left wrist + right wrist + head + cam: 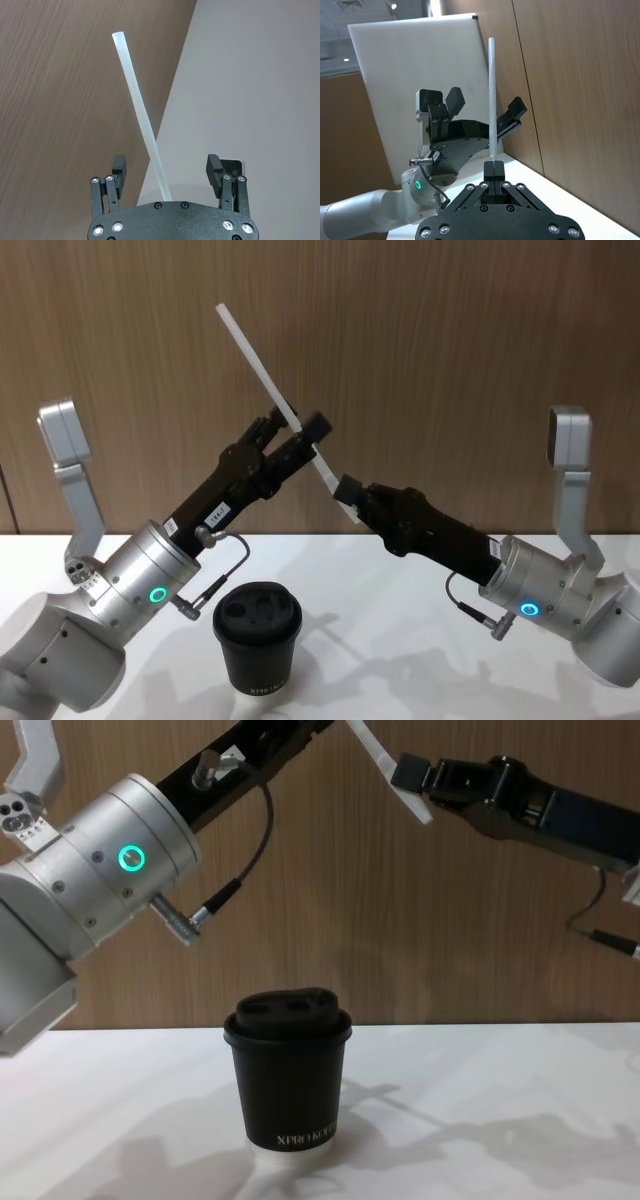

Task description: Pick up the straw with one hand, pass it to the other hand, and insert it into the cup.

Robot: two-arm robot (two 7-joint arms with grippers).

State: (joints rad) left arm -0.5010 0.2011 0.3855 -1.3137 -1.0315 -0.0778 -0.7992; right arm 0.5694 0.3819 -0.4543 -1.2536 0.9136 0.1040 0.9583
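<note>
Straw (262,365) clamped in right gripper (347,490), left gripper (297,426) jaws spread around it, cup (258,642) on white table (400,625), wood wall (460,340)

White table (380,590) below, faint shadows on it; brown wood-panel wall (450,340) behind.

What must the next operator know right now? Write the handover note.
The right tool is shut on the straw near its lower end, holding it tilted in the air.
The left tool is open, with its fingers either side of the straw's middle, not gripping.
The cup stands upright on the table, lid on, below the two arms.
Done: straw picked up and presented for handover.
Left to do: close the left tool, release the right tool, insert the straw into the cup.
</note>
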